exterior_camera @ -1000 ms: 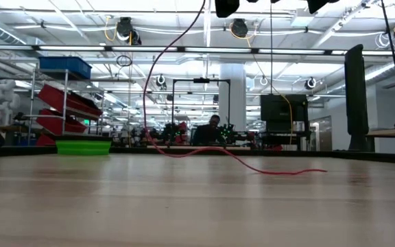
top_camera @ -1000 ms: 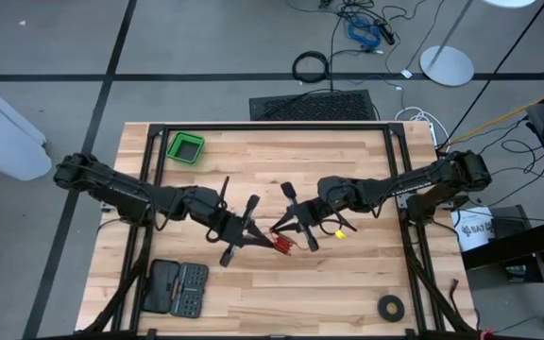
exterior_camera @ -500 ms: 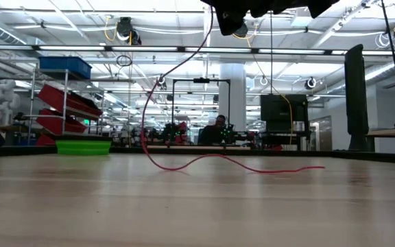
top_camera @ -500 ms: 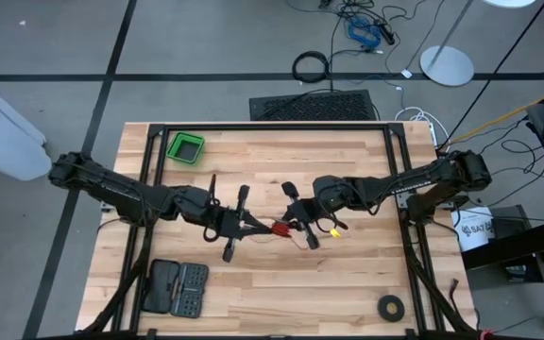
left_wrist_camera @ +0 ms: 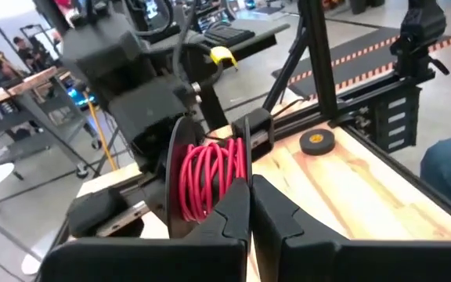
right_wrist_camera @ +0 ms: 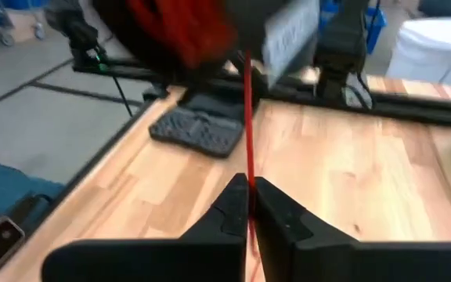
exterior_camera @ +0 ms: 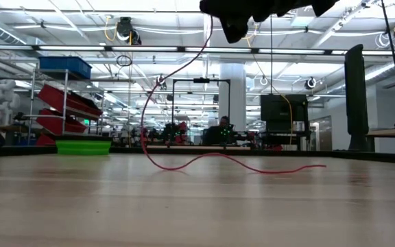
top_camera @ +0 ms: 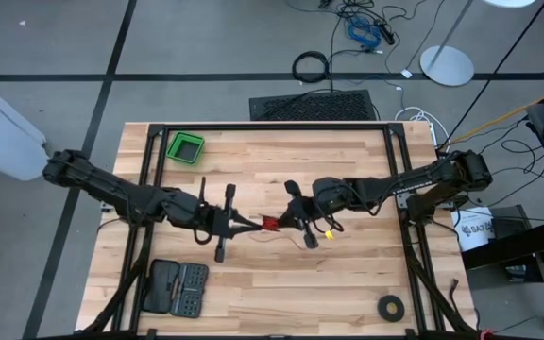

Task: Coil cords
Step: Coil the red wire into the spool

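**Red cord held between two closed grippers above the table centre**

A wooden table with a black frame is seen from above, and both dark arms are stretched over its middle. The left arm is reaching in from the left edge, the right arm from the right edge, and their tips are met near the centre.

A green bin is placed near the far left corner. A dark case with small compartments is lying at the near left edge. A flat black tape ring is found near the near right corner, well apart from the arms.

The left gripper is closed, and in its wrist view the fingers are seen pressed together just under a bundle of red loops. The cord is wound there into several turns, but it cannot be told if the left fingers are clamping it or only touching it.

The right gripper is closed on the cord, and one red strand is seen passing between its fingers.

In the low view a loose tail of the cord is hanging down from the grippers and is lying in a wave on the table surface.
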